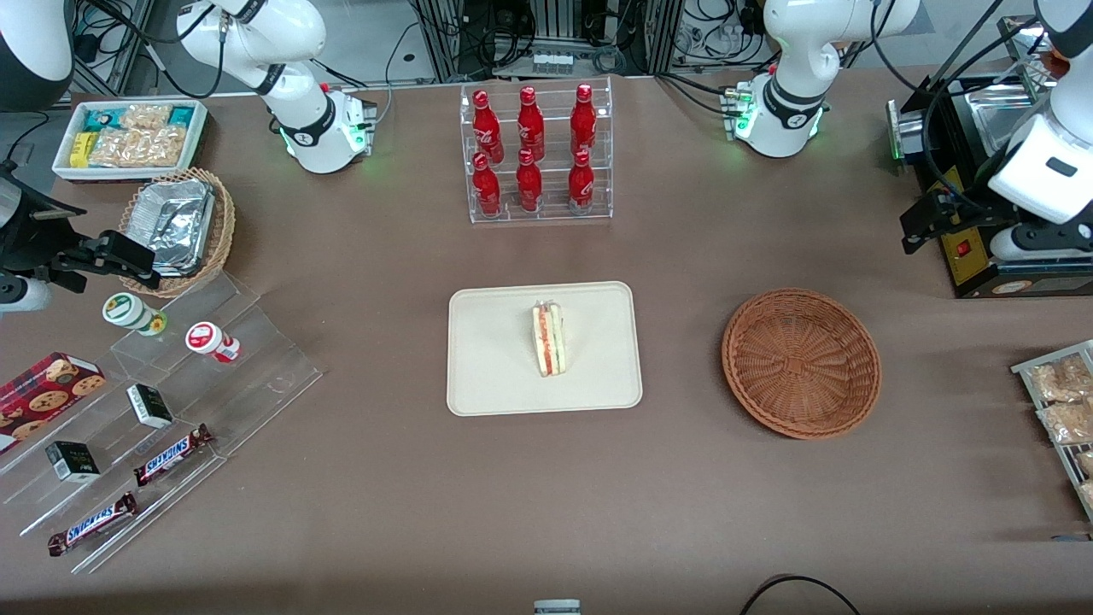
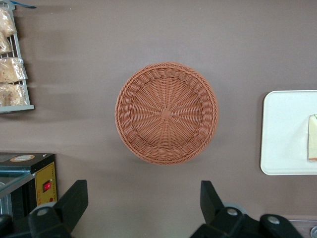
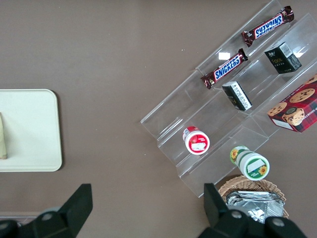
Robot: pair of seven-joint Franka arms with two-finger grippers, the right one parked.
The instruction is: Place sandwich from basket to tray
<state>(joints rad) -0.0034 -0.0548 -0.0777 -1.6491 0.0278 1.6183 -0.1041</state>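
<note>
A brown table (image 1: pixel 546 495) carries a cream rectangular tray (image 1: pixel 495 376) holding the wrapped triangular sandwich (image 1: pixel 549 340). The round reddish-brown wicker basket (image 2: pixel 166 113) sits beside it, under the raised left gripper (image 2: pixel 143 203), fingers spread wide.

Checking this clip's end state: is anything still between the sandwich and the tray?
No. The sandwich already lies on the tray, and the basket holds nothing. The open tool hangs above the table near the basket, holding nothing.
</note>
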